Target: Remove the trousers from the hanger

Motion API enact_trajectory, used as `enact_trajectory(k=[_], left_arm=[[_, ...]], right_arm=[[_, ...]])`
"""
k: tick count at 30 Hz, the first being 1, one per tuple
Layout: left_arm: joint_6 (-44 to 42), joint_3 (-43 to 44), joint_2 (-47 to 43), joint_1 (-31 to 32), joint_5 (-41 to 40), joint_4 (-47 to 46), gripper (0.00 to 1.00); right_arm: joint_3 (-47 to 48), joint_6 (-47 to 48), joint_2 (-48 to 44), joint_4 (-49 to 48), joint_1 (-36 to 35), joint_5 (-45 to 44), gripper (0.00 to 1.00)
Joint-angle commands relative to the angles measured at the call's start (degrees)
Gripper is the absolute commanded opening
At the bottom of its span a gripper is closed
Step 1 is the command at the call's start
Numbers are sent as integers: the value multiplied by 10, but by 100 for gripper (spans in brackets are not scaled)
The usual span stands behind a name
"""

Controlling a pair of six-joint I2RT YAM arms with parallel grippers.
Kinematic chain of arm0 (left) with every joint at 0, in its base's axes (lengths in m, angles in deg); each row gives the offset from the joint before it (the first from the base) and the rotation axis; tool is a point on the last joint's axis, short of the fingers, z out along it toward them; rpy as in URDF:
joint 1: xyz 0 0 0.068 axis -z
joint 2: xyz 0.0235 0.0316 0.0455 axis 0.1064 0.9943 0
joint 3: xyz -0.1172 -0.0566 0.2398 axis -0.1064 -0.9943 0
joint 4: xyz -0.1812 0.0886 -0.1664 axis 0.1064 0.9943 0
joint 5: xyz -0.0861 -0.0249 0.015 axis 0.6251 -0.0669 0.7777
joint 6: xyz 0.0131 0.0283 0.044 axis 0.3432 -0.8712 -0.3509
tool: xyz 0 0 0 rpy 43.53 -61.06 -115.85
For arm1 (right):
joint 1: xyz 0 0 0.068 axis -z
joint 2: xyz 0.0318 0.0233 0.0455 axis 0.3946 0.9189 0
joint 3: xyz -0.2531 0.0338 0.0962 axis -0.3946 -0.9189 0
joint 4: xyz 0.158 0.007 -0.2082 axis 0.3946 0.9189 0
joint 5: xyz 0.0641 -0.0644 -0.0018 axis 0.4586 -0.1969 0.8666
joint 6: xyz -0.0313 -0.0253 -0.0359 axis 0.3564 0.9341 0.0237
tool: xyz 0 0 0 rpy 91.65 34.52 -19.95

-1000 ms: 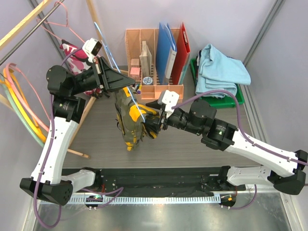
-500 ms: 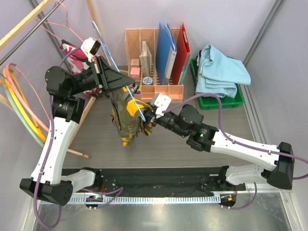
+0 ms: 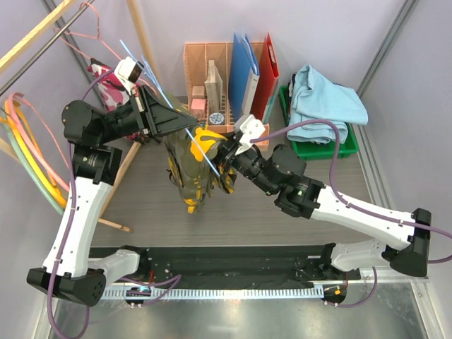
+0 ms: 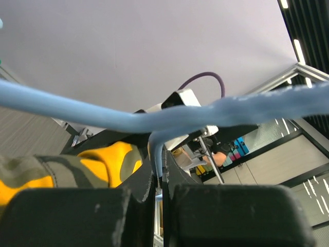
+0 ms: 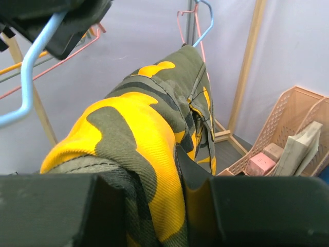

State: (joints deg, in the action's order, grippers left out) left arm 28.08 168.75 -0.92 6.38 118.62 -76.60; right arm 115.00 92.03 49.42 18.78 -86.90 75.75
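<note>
Closing on the trousers (image 3: 189,173)

Swinging in from farther out, the right gripper (image 5: 160,206) has narrowed its fingers from wide onto the yellow-olive camouflage cloth, which now fills the gap between them. From the wrist view it looks like a grip, though how firm is hard to tell. The trousers still drape over the light blue hanger (image 3: 203,150), held a little higher than before by the left gripper (image 4: 159,180), clamped tight on its wire. The pull-off is set up, but nothing has slid free yet.

pale lilac walls (image 3: 325,28), grey table (image 3: 148,212)
</note>
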Motion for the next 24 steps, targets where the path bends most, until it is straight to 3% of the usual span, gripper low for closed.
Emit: enact_trajectory(k=[1, 14, 24], left_arm=[[-45, 15, -18, 3, 21, 2, 0], [-39, 57, -2, 0, 6, 12, 0], [-21, 131, 38, -7, -15, 10, 0]], right_arm=[[78, -38, -57, -63, 0, -59, 1], [84, 22, -129, 52, 0, -132, 1], [39, -23, -194, 145, 0, -126, 1]])
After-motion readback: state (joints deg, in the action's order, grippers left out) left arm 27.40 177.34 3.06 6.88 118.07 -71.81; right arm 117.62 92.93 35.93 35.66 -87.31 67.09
